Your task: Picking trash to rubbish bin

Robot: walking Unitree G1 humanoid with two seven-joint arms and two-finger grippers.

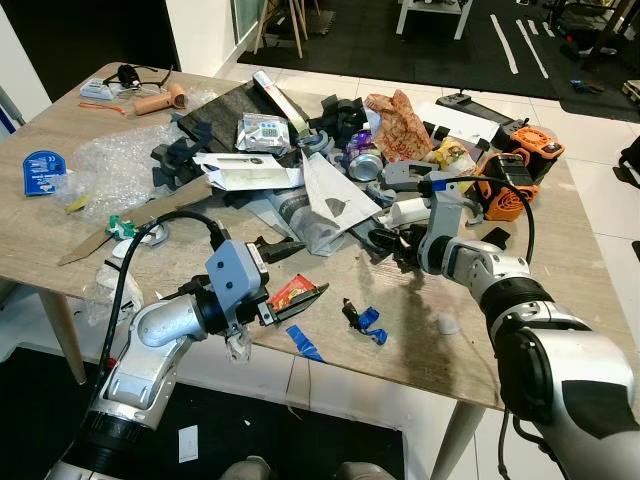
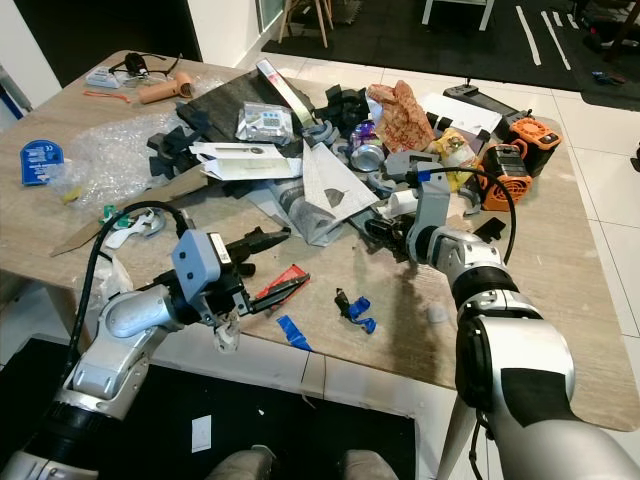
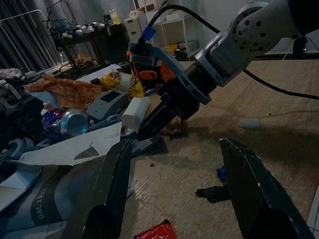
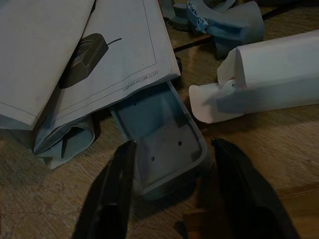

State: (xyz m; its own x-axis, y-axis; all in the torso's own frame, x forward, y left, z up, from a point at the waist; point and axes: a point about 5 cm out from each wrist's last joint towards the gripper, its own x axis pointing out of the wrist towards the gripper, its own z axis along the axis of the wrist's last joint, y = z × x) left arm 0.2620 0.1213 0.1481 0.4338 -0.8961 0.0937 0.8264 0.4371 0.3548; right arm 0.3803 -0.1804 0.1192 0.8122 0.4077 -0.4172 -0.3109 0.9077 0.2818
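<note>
Nearest the camera, at the desk's near edge, the left gripper hovers with its jaws open on either side of a red snack wrapper, which lies flat on the wood; whether the fingers touch it cannot be told. Just right of the wrapper lie a scrap of blue tape and a small black and blue piece. Farther right, the right gripper reaches down to the edge of the trash heap, its jaws open around the end of a grey plastic tray that pokes out from under a printed paper sheet; a white folded carton lies just beside it. Behind these, the heap spreads across the middle of the desk: a crushed drink can, a crumpled orange-patterned bag, a yellow packet, black foam pieces and a foil pouch. An orange and black tool sits at the far right, clear bubble wrap and a blue round tag lie at the left.
</note>
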